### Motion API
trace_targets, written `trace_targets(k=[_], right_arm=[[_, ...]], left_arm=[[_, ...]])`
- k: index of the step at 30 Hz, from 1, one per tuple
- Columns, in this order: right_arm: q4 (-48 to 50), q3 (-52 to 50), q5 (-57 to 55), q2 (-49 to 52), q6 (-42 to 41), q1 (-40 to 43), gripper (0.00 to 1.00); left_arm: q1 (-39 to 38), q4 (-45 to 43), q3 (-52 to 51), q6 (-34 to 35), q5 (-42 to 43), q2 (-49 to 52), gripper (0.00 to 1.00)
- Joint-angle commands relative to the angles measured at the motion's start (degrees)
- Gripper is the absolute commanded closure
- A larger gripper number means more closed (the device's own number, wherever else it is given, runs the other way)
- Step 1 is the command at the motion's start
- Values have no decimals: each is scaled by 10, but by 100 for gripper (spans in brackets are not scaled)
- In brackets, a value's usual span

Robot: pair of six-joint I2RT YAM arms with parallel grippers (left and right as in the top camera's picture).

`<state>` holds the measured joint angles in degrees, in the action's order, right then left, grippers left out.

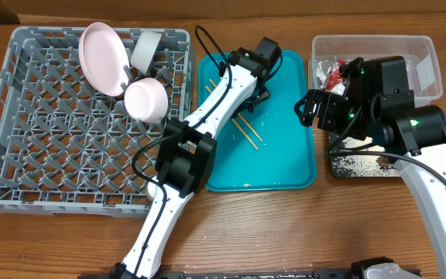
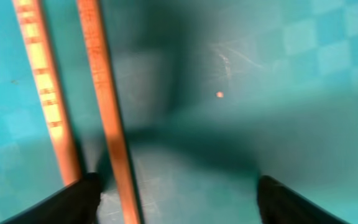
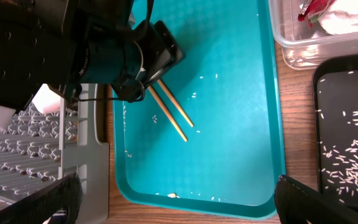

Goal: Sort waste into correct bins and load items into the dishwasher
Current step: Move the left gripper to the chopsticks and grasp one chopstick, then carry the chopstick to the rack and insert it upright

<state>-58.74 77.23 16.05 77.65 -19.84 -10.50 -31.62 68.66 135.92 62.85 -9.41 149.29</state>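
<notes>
Two light-wood chopsticks (image 1: 247, 129) lie on the teal tray (image 1: 285, 155). My left gripper (image 1: 257, 98) is open and low over their middles. In the left wrist view one chopstick (image 2: 109, 112) runs between the fingertips (image 2: 179, 200) and the other (image 2: 45, 93) runs by the left finger. My right gripper (image 3: 179, 205) is open and empty above the tray's right edge. The dish rack (image 1: 45, 155) holds a pink plate (image 1: 101, 56), a white cup (image 1: 146, 48) and a white bowl (image 1: 145, 99). The clear tub (image 1: 424, 54) holds a red wrapper (image 1: 334, 75) and tissue (image 3: 347, 18). The black tray (image 3: 347, 130) holds rice grains.
A few rice grains and a small food lump (image 3: 171, 195) lie on the teal tray near its front edge. The left arm stretches across the gap between rack and tray. The right arm hangs over the black tray and tub.
</notes>
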Motion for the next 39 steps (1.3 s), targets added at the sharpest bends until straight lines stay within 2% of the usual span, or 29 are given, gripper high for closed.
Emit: trace_targets(k=[1, 2, 3, 6, 7, 12, 18, 20, 24, 33, 35, 39], right_arm=[[1, 0, -6, -2, 2, 1, 0], [1, 0, -6, -2, 2, 1, 0], [1, 0, -6, -2, 2, 1, 0], [1, 0, -6, -2, 2, 1, 0], [1, 0, -6, -2, 2, 1, 0], [1, 0, -6, -2, 2, 1, 0], [1, 0, -6, -2, 2, 1, 0], [1, 0, -6, -2, 2, 1, 0], [1, 0, -6, -2, 2, 1, 0], [1, 0, -6, -2, 2, 1, 0], [1, 0, -6, -2, 2, 1, 0], [1, 0, -6, -2, 2, 1, 0]], left_arm=[[1, -1, -21, 17, 19, 15, 39], [1, -1, -23, 17, 19, 15, 46], [1, -1, -23, 17, 19, 15, 60], [1, -1, -23, 16, 19, 15, 89], [1, 0, -23, 14, 19, 15, 96], [4, 1, -15, -24, 22, 11, 96], [17, 5, 30, -170, 73, -36, 96], [23, 28, 51, -229, 85, -66, 96], [32, 108, 79, -303, 80, -132, 96], [66, 283, 80, -363, 13, -295, 96], [73, 282, 61, -422, 37, -332, 96], [81, 282, 10, -447, 36, -400, 95]])
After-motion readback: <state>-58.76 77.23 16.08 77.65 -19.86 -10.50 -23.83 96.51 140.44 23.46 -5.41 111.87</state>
